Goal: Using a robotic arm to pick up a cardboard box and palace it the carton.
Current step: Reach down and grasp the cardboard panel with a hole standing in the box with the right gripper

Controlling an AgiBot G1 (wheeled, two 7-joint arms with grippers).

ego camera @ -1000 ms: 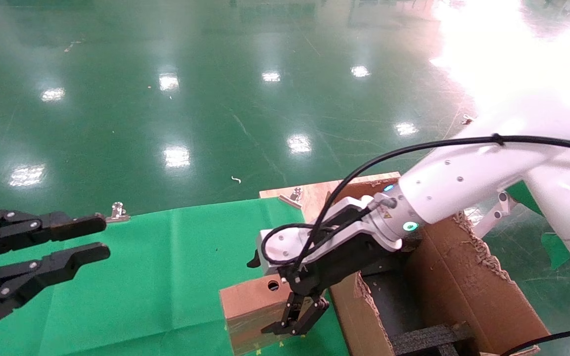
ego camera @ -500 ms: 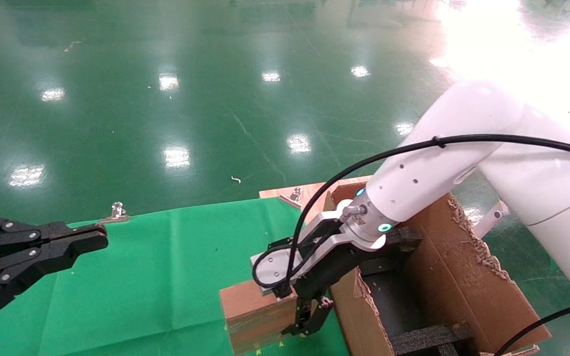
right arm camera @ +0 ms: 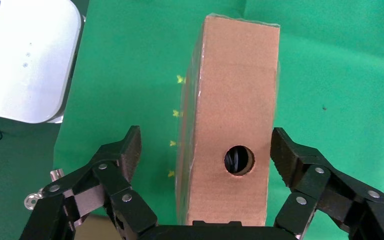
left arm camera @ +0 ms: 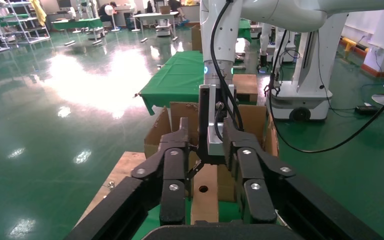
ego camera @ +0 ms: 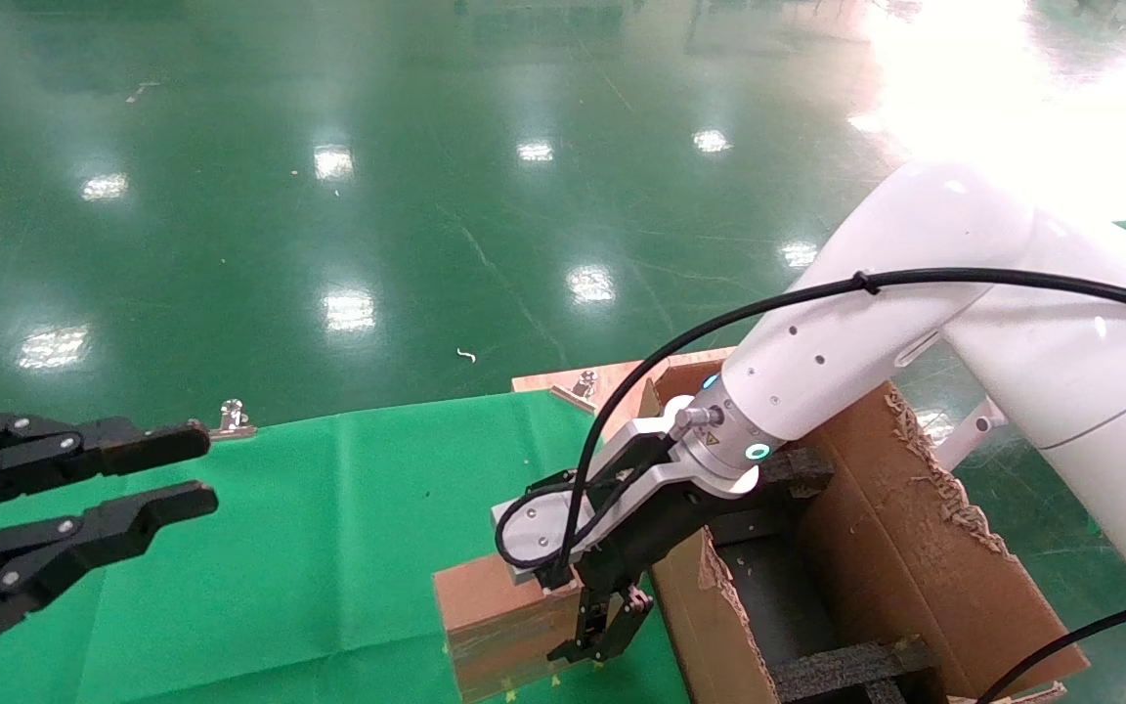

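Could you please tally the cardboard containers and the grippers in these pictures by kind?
Small cardboard box: 1
Large carton: 1
Grippers: 2, the left gripper slightly open over the green cloth, the right gripper with fingers open either side of the small box
Total: 4

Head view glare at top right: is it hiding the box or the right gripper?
Head view: glare whites out only the far floor; the cardboard box, right gripper and parked left gripper are clear of it. Left wrist view: bright patch on floor only. Right wrist view: no glare on the box.
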